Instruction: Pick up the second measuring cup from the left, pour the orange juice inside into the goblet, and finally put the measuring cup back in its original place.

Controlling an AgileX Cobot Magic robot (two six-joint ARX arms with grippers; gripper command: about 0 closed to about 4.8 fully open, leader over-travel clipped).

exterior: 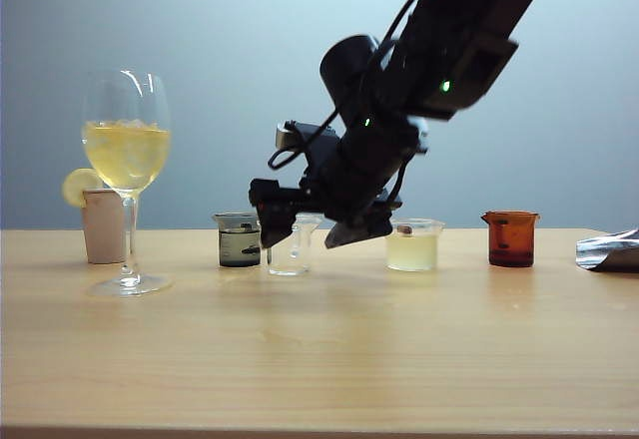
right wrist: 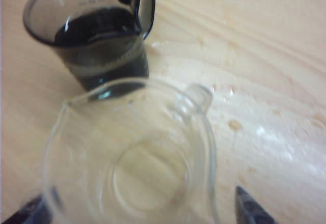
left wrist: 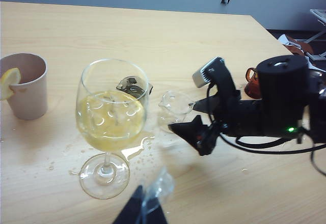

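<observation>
Measuring cup (right wrist: 135, 168): standing upright and empty on the worktop, second in the row, just beside the dark beaker, well right of the goblet.
Worktop (exterior: 319, 359): pale wood, with wet spots and a small puddle near the goblet's foot.
Right arm (exterior: 449, 40): black, slanting down from the upper right of the exterior view toward the row of cups.
Right gripper (exterior: 312, 231): hanging at the measuring cup, jaws spread wide, one tip on either side of the cup; the wrist view shows clear gaps, no clamp.
Left gripper (left wrist: 143, 208): only dark tips visible at the edge of its own wrist view, well above the worktop; jaw state — can't tell.
Goblet (exterior: 126, 150): tallest thing here, far left, on its foot.
Orange juice (exterior: 126, 152): golden yellow, in the goblet's bowl among ice cubes.
Pink cup (exterior: 104, 224): behind the goblet, lemon slice on its rim.
Dark beaker (exterior: 239, 239): leftmost of the row.
Pale-liquid cup (exterior: 412, 245): right of the gripper.
Amber cup (exterior: 511, 238): furthest right.
</observation>
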